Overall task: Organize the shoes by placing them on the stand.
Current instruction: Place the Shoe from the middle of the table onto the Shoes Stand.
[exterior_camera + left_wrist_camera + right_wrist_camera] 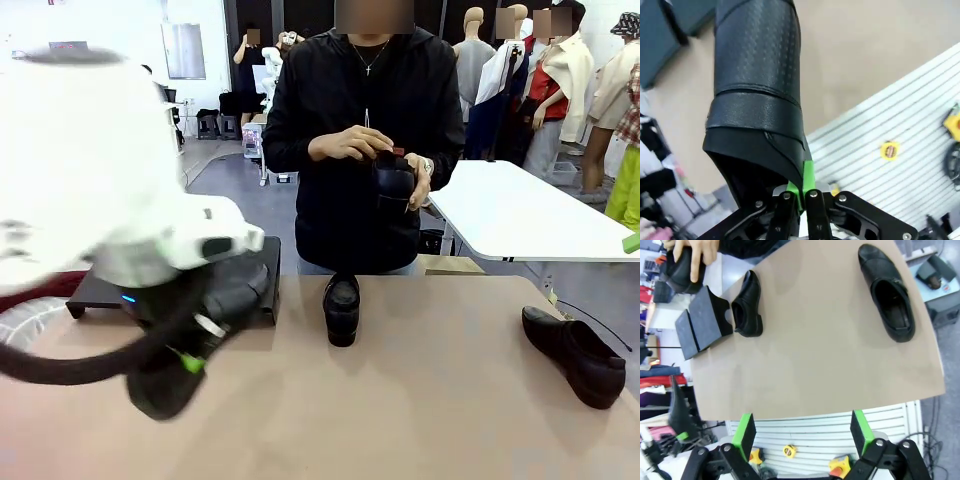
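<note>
Shoe (757, 75) pinched by rim in left gripper (802, 187), clear in wrist view, blurred in front. Right gripper (801, 419) spread apart above near edge. Loafer (341, 305) mid far edge beside stand (702, 322); long shoe (575, 355) near right edge.

No lettering, brand mark or number can be read anywhere: not on the textured black leather shoe (757, 75), the shiny black leather loafer (341, 308) just beside the dark wedge-shaped stand (702, 322), or the small yellow disc (889, 150) on the white slatted surface.
</note>
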Motion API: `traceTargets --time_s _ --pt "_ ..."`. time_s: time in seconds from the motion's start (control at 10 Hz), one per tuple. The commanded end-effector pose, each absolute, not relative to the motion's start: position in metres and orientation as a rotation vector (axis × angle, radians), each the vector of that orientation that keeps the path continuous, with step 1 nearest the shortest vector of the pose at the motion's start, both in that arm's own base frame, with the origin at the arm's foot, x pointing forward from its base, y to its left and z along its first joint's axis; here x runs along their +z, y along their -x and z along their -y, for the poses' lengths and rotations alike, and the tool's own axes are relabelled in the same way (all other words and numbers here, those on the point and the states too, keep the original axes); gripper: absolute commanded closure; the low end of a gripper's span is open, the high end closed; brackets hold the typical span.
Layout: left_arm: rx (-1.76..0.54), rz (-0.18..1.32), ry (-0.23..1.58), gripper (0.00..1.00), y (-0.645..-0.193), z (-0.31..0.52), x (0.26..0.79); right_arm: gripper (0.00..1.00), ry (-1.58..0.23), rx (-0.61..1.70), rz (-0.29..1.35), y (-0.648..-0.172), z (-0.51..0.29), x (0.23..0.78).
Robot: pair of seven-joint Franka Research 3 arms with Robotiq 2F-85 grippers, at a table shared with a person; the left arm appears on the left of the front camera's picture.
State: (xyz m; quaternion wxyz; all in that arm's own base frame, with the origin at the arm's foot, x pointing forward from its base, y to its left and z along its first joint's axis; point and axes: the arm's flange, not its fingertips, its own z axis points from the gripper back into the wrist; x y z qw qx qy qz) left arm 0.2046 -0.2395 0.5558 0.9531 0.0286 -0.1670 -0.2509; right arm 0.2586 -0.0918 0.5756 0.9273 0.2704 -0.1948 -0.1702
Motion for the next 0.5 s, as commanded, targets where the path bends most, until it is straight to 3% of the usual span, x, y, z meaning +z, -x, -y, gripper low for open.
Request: traceTargets --time_s 0.0,0.1,0.2,0.3,0.4 --pt "-0.511 0.442 -0.097 1.0 -0.23 0.184 0.57 0.0 -0.571 -0.332 0.404 -0.258 0.093 0.576" --pt "-0.481 0.463 -0.13 1.0 -0.245 0.17 0.573 0.0 -0.571 -0.332 0.404 -0.258 0.093 0.576" --pt "-0.404 0.493 -0.027 1.0 -0.254 0.164 0.578 0.0 -0.571 -0.332 0.404 -0.258 0.093 0.576" --pt "-0.51 0.435 -0.109 1.0 -0.218 0.178 0.585 0.0 -0.571 -0.332 0.404 -0.258 0.093 0.576" --pt "-0.51 0.435 -0.109 1.0 -0.218 0.178 0.585 0.0 -0.571 -0.332 0.404 -0.258 0.093 0.576"
